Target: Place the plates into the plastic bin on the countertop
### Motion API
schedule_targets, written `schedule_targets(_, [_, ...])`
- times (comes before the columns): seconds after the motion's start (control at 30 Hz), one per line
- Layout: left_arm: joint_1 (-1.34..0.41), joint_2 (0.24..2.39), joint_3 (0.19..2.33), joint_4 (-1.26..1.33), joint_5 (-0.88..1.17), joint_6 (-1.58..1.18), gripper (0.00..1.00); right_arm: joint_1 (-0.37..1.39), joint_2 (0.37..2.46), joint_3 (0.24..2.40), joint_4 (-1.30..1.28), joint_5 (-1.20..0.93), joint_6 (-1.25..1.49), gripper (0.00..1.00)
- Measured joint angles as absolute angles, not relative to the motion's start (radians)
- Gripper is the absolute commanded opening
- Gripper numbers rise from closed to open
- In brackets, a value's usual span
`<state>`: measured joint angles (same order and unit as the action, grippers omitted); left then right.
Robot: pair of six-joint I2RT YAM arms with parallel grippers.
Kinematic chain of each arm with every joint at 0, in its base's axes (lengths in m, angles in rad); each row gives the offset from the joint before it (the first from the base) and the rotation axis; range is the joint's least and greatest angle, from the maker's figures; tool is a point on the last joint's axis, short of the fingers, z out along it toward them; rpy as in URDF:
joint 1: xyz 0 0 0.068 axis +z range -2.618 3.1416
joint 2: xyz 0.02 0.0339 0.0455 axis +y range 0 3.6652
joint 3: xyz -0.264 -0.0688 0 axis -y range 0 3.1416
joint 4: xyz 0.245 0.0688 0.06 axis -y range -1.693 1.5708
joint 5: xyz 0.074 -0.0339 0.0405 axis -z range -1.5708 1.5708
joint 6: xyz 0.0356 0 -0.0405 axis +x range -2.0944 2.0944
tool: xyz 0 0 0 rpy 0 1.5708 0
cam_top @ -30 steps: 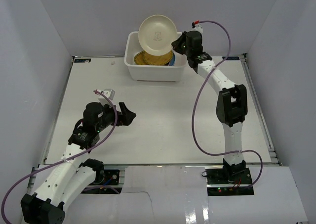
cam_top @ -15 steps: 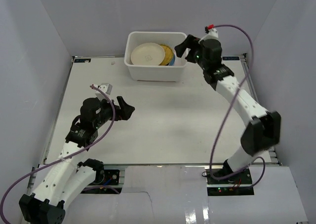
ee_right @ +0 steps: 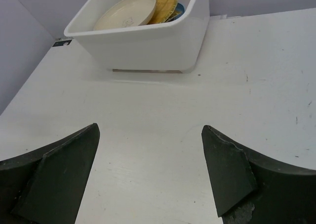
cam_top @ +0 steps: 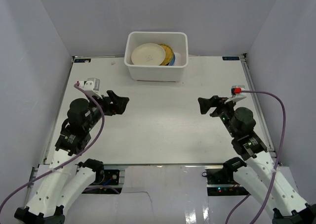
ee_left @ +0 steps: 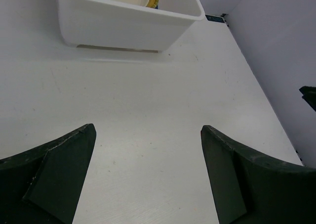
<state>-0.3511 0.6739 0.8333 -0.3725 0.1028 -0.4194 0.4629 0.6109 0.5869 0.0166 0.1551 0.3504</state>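
The white plastic bin [cam_top: 156, 72] stands at the back middle of the countertop [cam_top: 158, 130]. Inside it lie the plates: a cream plate [cam_top: 147, 54] on top, a yellow woven one [cam_top: 167, 52] and a blue edge [cam_top: 172, 60] beneath it. In the right wrist view the bin [ee_right: 148, 46] shows the cream plate [ee_right: 126, 11] leaning over the yellow one [ee_right: 165, 6]. My left gripper [cam_top: 118, 103] hangs open over the left of the countertop, nothing between its fingers [ee_left: 64, 169]. Over the right side, my right gripper [cam_top: 206, 106] is open and holds nothing.
Pale walls enclose the countertop on three sides. A dark edging strip [cam_top: 261, 110] runs along its right edge. The right gripper's tip [ee_left: 308, 95] shows at the right border of the left wrist view.
The right gripper let the cream plate drop into the bin, opened, and its arm drew back from the bin to the right front. The left arm pulled slightly left and back.
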Motion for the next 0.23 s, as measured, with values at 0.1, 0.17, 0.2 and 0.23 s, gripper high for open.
schedule_targets(0.1, [-0.351,0.622,0.829,-0.389,0.075,-0.428,0.98,0.461,0.546,0.529,0.02,0.158,0.349,0.9])
schedule_targets(0.17, [-0.351,0.593,0.818,-0.394,0.059,-0.435,0.98,0.461,0.561,0.508,0.028,0.151,0.352,0.9])
schedule_targets(0.2, [-0.351,0.583,0.813,-0.397,0.054,-0.44,0.98,0.461,0.578,0.506,0.024,0.148,0.352,0.9])
schedule_targets(0.23, [-0.351,0.58,0.81,-0.4,0.05,-0.446,0.98,0.461,0.595,0.508,0.027,0.146,0.351,0.9])
